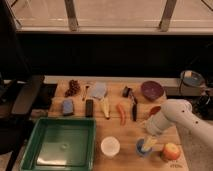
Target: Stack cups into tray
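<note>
Your hand (148, 143) was low over the front right part of the wooden desk (125, 134), right at the blue cup (140, 149). The white arm (175, 114) reached down to it from the right edge of the view. From this angle you could not tell whether the hand was wide, narrow or already gripping the cup, because it covered most of the cup's top.

The blue cup stood upright on the desk, just left of an apple (171, 151). The white cup (110, 146) stood upright near it on the left, apart from it and just outside the tray's right wall. The green tray (62, 146) sat at the front left corner of the desk, and neither cup was in it.

Farther back you had a row of other things:
- a bunch of dark grapes (73, 88) at the back left
- a blue sponge (67, 106) in front of the grapes
- a banana (105, 107) near the middle
- a red pepper (121, 114) beside the banana
- a purple bowl (151, 90) at the back right

All of these lay well apart from the hand.
</note>
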Robot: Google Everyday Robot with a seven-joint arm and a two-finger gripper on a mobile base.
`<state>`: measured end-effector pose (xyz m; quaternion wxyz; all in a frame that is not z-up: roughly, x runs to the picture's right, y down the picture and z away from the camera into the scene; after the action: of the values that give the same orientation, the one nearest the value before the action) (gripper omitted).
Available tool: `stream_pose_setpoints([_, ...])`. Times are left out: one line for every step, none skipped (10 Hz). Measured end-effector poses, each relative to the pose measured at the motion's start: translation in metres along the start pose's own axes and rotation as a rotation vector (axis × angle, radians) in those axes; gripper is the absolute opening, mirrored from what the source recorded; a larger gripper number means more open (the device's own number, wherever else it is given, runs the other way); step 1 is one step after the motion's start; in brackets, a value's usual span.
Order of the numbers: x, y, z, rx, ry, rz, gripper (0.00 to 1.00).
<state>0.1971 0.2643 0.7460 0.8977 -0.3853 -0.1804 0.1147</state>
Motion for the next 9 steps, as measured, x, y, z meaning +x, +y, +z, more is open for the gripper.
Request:
stream_pose_setpoints([0.001, 0.003, 0.003, -0.003, -0.010, 0.005, 0.49])
stream_pose_setpoints([0.000, 0.006, 0.004, -0.007, -0.015, 0.007, 0.41])
stream_pose_setpoints([-0.001, 0.008, 0.007, -0.011, -0.022, 0.008, 0.27])
stream_pose_setpoints([0.000, 0.010, 0.007, -0.011, -0.025, 0.014, 0.19])
stream_pose_setpoints([0.001, 0.011, 0.006, -0.010, -0.027, 0.024, 0.12])
stream_pose_setpoints([0.003, 0.010, 0.001, -0.002, -0.031, 0.041, 0.03])
stream_pose_setpoints([0.006, 0.009, -0.012, 0.015, -0.019, 0.048, 0.00])
stream_pose_setpoints([0.006, 0.008, -0.022, 0.025, -0.009, 0.050, 0.00])
stream_pose_setpoints([0.003, 0.001, -0.045, 0.055, 0.009, 0.049, 0.00])
